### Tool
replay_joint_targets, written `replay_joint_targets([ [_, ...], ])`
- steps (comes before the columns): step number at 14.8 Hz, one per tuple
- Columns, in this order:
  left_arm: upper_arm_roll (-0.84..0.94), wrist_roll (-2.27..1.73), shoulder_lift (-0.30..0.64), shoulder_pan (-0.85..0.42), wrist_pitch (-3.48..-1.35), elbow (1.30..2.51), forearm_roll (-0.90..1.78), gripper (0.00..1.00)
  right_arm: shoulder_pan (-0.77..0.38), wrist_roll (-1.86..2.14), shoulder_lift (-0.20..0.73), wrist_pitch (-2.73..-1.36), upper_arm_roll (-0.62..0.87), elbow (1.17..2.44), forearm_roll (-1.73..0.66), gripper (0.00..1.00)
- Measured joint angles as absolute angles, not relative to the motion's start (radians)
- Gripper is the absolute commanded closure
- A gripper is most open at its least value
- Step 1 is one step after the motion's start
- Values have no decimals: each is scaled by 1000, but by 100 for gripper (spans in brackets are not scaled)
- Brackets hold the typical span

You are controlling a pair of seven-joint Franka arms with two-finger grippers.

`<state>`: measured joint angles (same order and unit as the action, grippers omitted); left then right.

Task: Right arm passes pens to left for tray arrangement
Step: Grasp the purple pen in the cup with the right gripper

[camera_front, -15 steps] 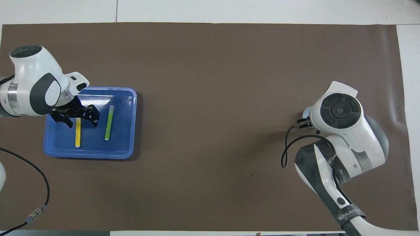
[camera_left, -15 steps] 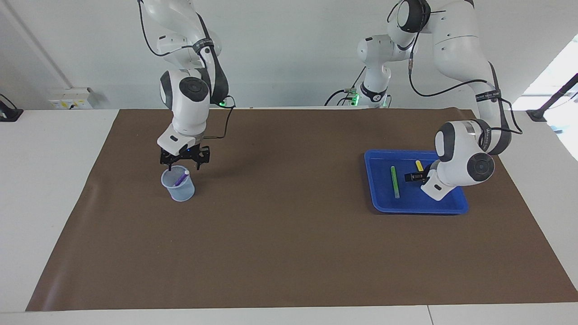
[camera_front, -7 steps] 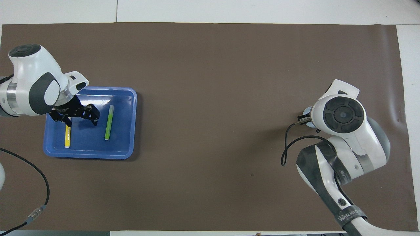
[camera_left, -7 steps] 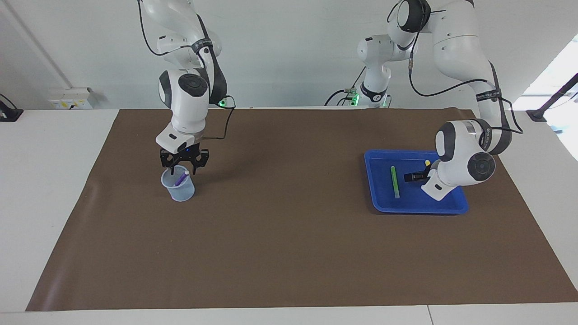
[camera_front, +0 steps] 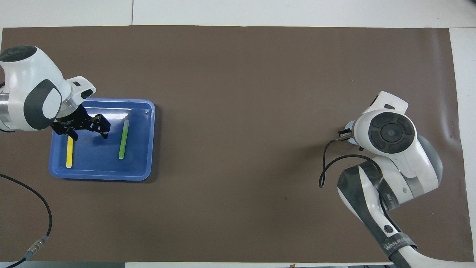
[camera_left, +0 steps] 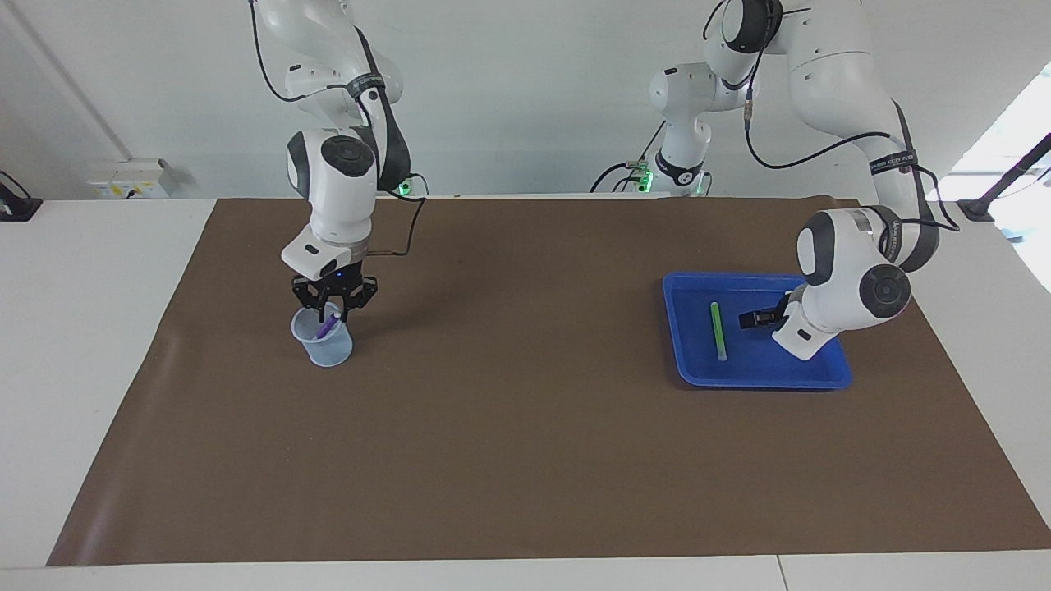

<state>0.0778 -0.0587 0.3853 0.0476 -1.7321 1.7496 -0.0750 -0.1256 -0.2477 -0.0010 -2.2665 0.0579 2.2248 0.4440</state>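
Observation:
A purple pen (camera_left: 326, 327) leans in a translucent pale-blue cup (camera_left: 323, 346) at the right arm's end of the mat. My right gripper (camera_left: 332, 310) has reached down into the cup's mouth, its fingertips closing around the pen's top. In the overhead view its own hand hides it. The blue tray (camera_front: 97, 165) (camera_left: 739, 373) holds a green pen (camera_front: 124, 139) (camera_left: 718, 330) and a yellow pen (camera_front: 69, 152), lying side by side and apart. My left gripper (camera_front: 87, 131) (camera_left: 751, 320) hovers open and empty over the tray. The left arm's hand hides the yellow pen in the facing view.
A brown mat (camera_left: 525, 443) covers most of the white table. The left arm's white base with green lights (camera_left: 680, 156) stands at the robots' edge, off the mat. A black cable (camera_front: 327, 167) loops beside the right arm's wrist.
The right gripper came down into the cup and its fingers began closing around the purple pen. The left gripper rose a little, and the yellow pen shifted toward the left arm's end of the tray.

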Motion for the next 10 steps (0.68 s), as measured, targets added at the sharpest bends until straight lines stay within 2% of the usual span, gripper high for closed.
replay_joint_targets([
  [10, 79, -156, 174, 47, -1713, 1732, 139, 0, -124, -252, -13, -2264, 57, 2219, 454, 100],
])
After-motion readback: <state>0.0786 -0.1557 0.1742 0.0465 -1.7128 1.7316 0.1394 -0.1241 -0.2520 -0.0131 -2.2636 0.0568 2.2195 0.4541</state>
